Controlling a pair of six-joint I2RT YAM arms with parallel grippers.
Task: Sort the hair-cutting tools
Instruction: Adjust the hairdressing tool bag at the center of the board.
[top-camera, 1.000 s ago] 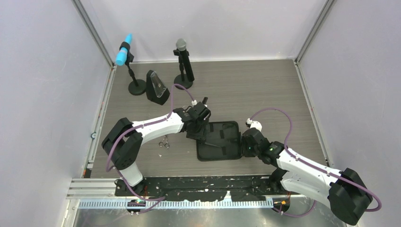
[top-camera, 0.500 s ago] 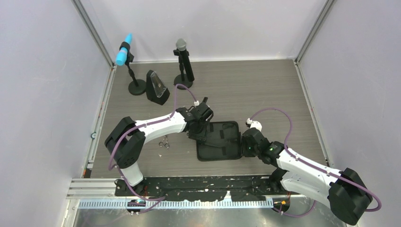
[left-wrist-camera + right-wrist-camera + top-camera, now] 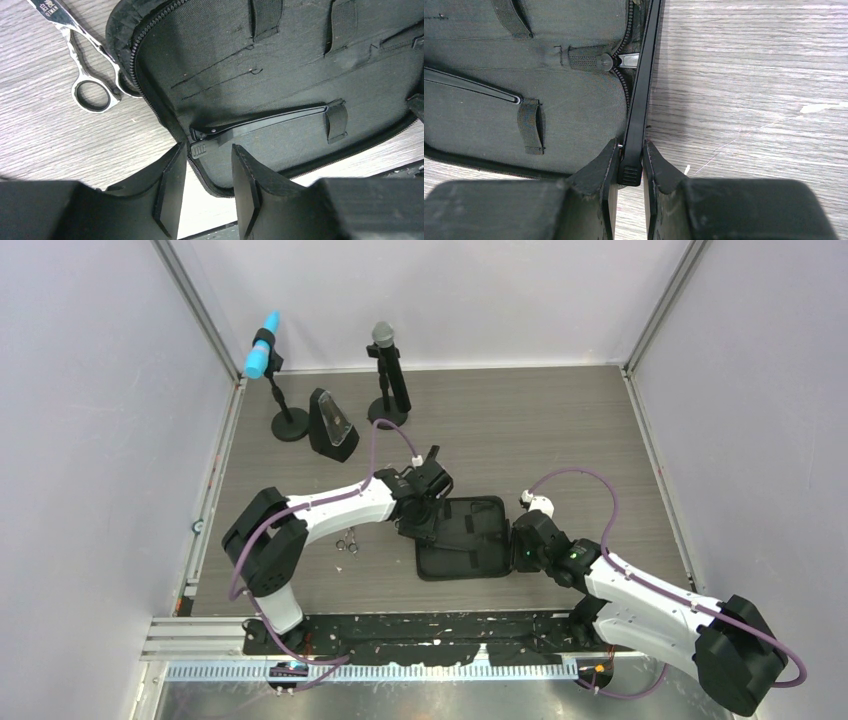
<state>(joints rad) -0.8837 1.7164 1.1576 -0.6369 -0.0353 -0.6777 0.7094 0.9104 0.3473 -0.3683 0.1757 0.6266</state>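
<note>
A grey wood-grain table sits between pale walls. An open black pouch [image 3: 485, 560] holds one hair clip [image 3: 260, 122], its tip beside an elastic loop. The left hand [image 3: 207, 192] stands open at the clip's end. The right hand [image 3: 630, 172] grips a second clip [image 3: 640, 100] along the pouch's edge. One pair of scissors [image 3: 85, 75] touches the pouch's corner, and another pair [image 3: 347, 542] lies apart from it.

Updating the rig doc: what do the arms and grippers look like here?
The left arm and right arm have white links with black joint housings; a purple cable loops outside each. The left gripper and right gripper are matte black, with two wedge-shaped fingers.
</note>
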